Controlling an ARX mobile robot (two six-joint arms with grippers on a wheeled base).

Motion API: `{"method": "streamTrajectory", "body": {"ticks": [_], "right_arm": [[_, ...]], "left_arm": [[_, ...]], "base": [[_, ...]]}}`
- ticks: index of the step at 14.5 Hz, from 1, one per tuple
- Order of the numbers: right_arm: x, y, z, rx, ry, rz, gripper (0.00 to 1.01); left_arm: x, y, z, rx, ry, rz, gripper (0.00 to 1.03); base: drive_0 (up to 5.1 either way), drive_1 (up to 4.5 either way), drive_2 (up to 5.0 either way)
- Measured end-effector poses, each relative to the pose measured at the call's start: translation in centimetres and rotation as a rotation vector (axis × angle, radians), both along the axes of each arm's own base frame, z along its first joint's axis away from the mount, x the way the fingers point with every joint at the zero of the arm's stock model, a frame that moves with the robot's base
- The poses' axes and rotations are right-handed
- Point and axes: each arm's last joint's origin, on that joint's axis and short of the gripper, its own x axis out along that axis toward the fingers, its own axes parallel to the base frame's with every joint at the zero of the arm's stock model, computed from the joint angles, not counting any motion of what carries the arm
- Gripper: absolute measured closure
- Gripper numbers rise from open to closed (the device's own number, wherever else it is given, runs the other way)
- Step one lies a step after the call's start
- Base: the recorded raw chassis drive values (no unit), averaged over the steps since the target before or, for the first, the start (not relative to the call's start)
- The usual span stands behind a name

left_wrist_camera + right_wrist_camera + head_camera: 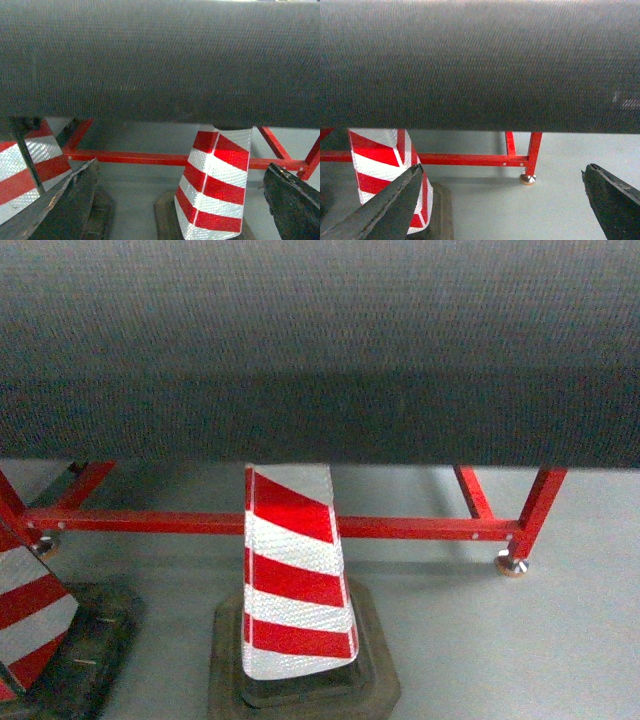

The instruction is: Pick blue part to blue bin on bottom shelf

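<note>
Grey floor (560, 640) w/ striped cone (295, 580); both grippers (175, 200) (505, 200) agape.

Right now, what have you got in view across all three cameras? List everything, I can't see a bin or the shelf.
Dark textured surface: one, dark grey, fills the upper half of every view, overhanging the rest.
Red frame: one, red metal crossbar and legs under the dark surface, standing on the floor.
Levelling feet: two seen, metallic, under the frame's right and left legs.
Striped cones: two, red and white on black bases, one centre, one at the left edge.
Floor: light grey.
Blue part, blue bin, bottom shelf: none in view.
Left gripper: black fingers, open, empty.
Right gripper: black fingers, open, empty.
</note>
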Motion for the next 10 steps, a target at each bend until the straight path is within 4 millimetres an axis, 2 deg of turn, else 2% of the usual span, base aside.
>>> {"method": "streamTrajectory", "body": {"ticks": [10], "right_arm": [[0.00, 0.00, 0.01, -0.002, -0.001, 0.001, 0.03]], "left_arm": [[0.00, 0.01, 0.01, -0.001, -0.001, 0.002, 0.05]], "base": [[0.0, 0.00, 0.0]]}}
